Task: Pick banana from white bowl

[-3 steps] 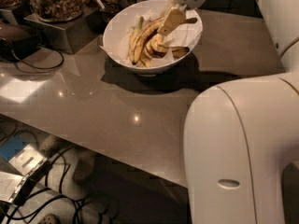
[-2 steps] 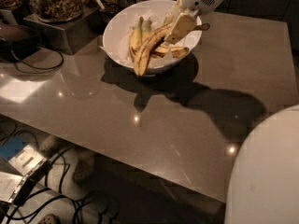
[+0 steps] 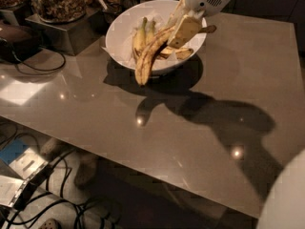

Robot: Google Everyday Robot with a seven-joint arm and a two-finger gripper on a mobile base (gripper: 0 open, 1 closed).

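Withdrawn further into the lower-right corner since the earlier frame: white arm housing (image 3: 288, 194); banana's low end dropped slightly, past the bowl's front rim. Reaching in from the top edge above the grey table (image 3: 214, 128), wrist angled down-left. Over the white bowl (image 3: 119, 27), gripper (image 3: 183, 31) clamped narrowly on the banana (image 3: 150, 56) near its stem end. Long axis diagonal: dark stem up-right, tip down-left, overhanging the near rim. Lying in the bowl: shorter yellow bananas (image 3: 140, 35).
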